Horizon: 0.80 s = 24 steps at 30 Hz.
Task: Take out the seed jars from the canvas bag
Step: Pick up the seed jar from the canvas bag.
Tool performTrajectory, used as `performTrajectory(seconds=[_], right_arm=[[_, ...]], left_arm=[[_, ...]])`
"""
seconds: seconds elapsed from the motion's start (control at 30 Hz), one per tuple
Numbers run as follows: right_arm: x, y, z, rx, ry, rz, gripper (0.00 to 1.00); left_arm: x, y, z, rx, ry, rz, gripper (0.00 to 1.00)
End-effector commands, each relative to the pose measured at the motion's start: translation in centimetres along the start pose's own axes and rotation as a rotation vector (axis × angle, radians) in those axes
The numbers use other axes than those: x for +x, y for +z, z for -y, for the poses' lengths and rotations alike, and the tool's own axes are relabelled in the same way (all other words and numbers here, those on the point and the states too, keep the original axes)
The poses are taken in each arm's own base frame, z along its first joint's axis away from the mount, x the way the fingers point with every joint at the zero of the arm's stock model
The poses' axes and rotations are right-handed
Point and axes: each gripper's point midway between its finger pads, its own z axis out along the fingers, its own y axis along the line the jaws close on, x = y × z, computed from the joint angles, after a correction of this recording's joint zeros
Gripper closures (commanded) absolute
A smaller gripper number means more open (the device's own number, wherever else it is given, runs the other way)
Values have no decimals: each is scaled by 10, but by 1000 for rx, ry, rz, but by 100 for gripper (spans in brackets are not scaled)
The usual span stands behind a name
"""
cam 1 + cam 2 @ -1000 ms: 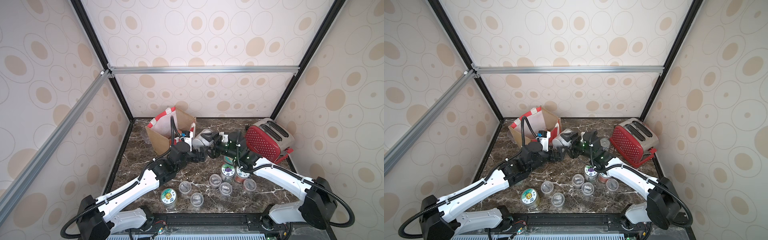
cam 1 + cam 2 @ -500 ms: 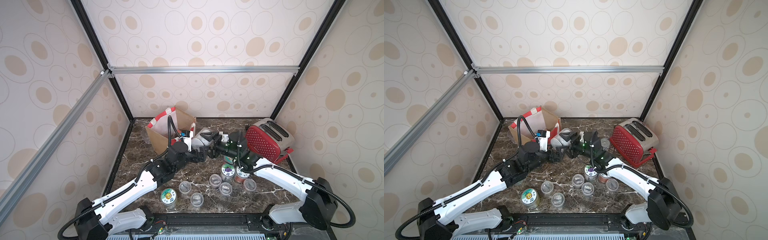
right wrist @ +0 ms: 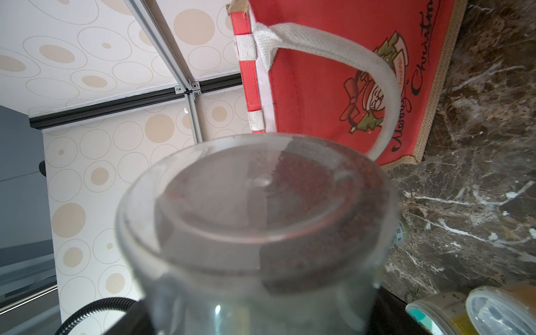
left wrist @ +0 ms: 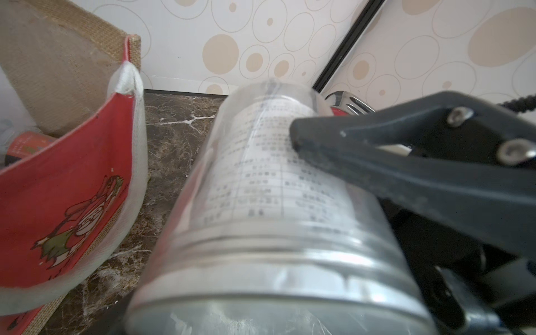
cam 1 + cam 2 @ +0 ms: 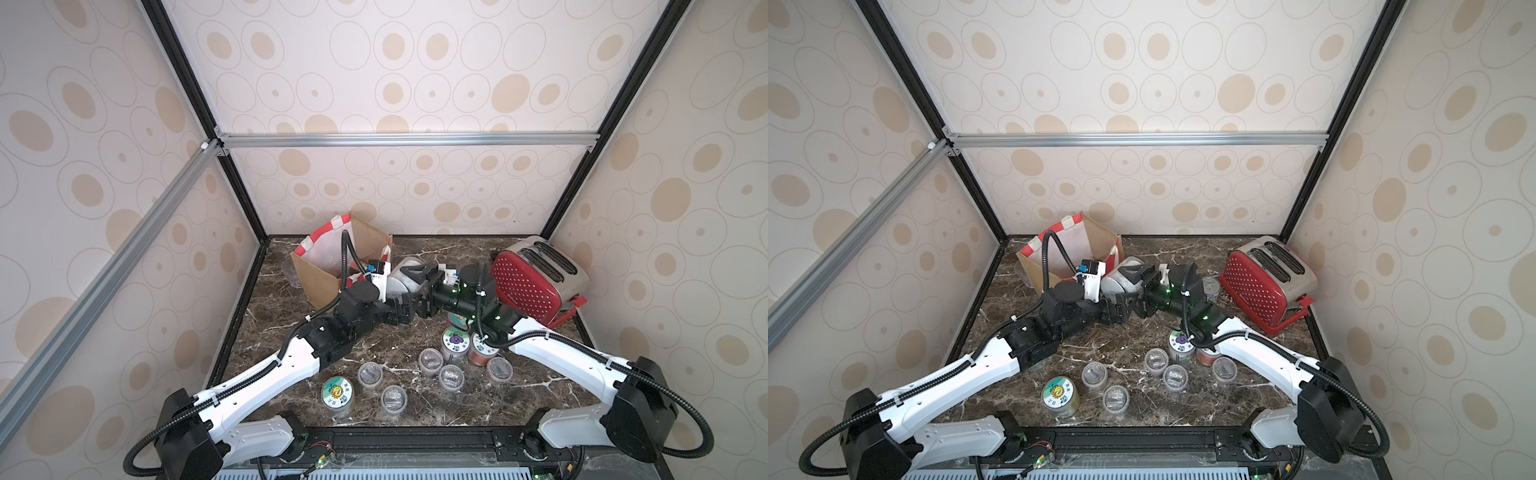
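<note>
Marble worktop (image 5: pixel 266 303), oval-patterned walls. Item: large labelled seed jar (image 5: pixel 401 276), tilted on its side between the two pincers, outside the canvas bag (image 5: pixel 320 278), which stands just beside the left pincer (image 5: pixel 405 306). Right pincer (image 5: pixel 417 289): clamped on the jar's body. Left pincer: at the jar's lid end; grip cannot be told. Smaller seed jars (image 5: pixel 432 360): upright on the worktop, mostly on the near side of the pincers.

Clear seed jar (image 3: pixel 261 220) close up, red canvas bag (image 3: pixel 313 75) with white handle (image 3: pixel 387 87) behind, 2 lidded jars (image 3: pixel 499 310) on marble table (image 3: pixel 478 179)
</note>
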Motion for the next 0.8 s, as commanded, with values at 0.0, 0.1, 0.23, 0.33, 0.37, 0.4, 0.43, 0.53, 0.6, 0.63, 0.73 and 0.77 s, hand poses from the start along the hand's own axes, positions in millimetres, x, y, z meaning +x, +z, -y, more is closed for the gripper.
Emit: performTrajectory(seconds=[0.0, 0.1, 0.23, 0.33, 0.37, 0.4, 0.43, 0.53, 0.6, 0.63, 0.73, 0.77], right_arm=[[12, -8, -26, -93, 12, -38, 36], [12, -8, -25, -95, 20, -39, 36], [11, -9, -24, -97, 27, -36, 36], [11, -10, -25, -100, 27, -35, 36], [11, -10, -25, -99, 27, -34, 36], [11, -10, -24, -98, 28, -33, 36], [11, -9, -26, -102, 27, -33, 36], [11, -7, -27, -102, 26, -36, 36], [11, -6, -29, -105, 26, -39, 36], [12, -6, -30, -105, 26, -41, 36], [13, -6, -30, -105, 26, -45, 36], [12, -6, -29, -104, 26, -43, 36]], left_arm=[[-33, -12, 18, 95, 9, 92, 6], [-41, -19, 14, 97, 3, 119, 5], [-45, -24, 1, 79, -9, 127, 2], [-41, -23, -5, 61, -1, 102, 4], [-39, -22, -5, 65, 4, 90, 3], [-37, -20, -3, 77, 5, 79, 2], [-34, -18, -1, 91, 7, 66, 2], [-25, -10, 3, 117, 5, 25, 2], [-19, -4, 1, 114, -2, 1, 2], [-16, -1, 0, 109, -4, -8, 2], [-12, 4, -4, 88, -7, -18, 2], [-13, 5, -4, 92, -8, -19, 3]])
